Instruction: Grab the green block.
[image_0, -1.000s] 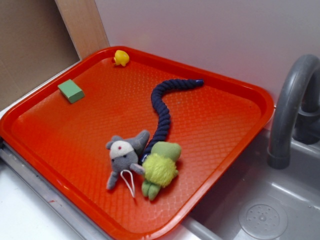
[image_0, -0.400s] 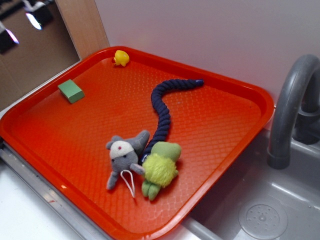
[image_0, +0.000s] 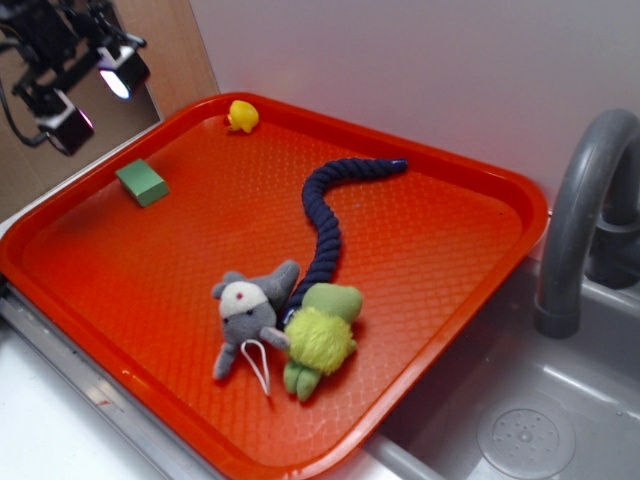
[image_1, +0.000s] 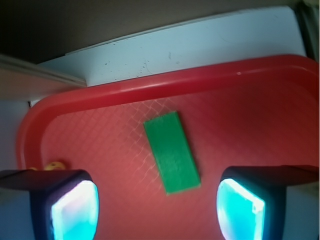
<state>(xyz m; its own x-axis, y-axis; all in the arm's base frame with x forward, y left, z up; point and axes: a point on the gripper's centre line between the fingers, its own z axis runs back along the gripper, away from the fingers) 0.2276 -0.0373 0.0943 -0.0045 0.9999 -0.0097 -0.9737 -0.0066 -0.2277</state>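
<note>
Black two-finger gripper (image_1: 157, 207): jaws spread, empty, above the small flat matte green block (image_1: 172, 152). Block: lying skewed near the red plastic tray's rim (image_1: 165, 85). Risk: unaligned fingers may clip its corners, pushing it rimward.

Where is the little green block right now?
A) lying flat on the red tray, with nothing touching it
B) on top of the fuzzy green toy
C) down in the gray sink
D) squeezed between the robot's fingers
A: the green block lies flat on the bare red tray near its left edge, and the open gripper hangs above it in the wrist view, its fingers on either side without touching.
</note>
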